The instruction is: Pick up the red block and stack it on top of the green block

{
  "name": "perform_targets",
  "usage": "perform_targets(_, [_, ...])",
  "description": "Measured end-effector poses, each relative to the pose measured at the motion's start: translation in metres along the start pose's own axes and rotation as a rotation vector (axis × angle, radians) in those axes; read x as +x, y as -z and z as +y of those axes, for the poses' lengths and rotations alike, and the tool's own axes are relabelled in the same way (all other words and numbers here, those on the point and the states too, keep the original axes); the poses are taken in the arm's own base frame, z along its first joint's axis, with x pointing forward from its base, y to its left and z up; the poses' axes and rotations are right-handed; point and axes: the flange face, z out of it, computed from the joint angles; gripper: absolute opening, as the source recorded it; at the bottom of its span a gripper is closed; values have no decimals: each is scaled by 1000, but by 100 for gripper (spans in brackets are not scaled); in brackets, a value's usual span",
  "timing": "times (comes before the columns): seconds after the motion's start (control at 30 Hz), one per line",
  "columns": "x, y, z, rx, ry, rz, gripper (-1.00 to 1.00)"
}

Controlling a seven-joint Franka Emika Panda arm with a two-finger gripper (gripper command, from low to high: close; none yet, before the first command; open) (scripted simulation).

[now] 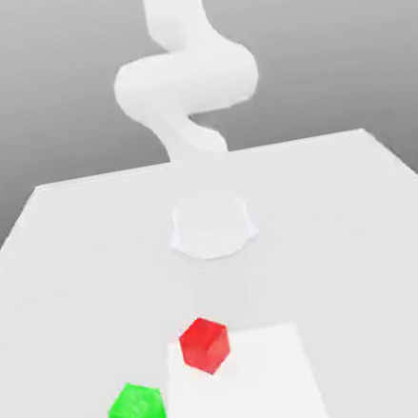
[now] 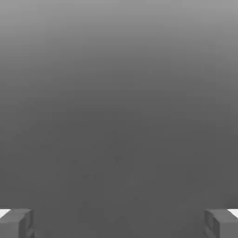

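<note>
The red block (image 1: 205, 344) sits low in the exterior view, just left of centre, on the far edge of a paler square patch (image 1: 264, 387) of the table (image 1: 351, 226). The green block (image 1: 137, 415) lies close beside it, lower and to the left, apart from it. That closeness is my worry: coming down on red, a finger could clip green and shove it off its spot. In the hand view my fingers (image 2: 16, 223) stand wide apart at the lower corners, nothing between them, only grey background ahead. So my gripper (image 2: 119, 224) is nowhere near red; I judge a long, badly aimed descent could also miss.
</note>
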Motion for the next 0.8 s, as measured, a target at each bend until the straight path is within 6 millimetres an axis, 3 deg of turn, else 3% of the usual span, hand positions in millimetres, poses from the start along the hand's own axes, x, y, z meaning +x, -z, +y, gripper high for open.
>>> perform_targets(0.2, [-33, -143, 55, -196, -168, -113, 0])
perform_targets(0.4, [-92, -251, 144, -406, -347, -212, 0])
perform_targets(0.6, [-178, -323, 256, -637, -539, -301, 0])
perform_targets(0.8, [-210, -364, 292, -662, -558, -310, 0])
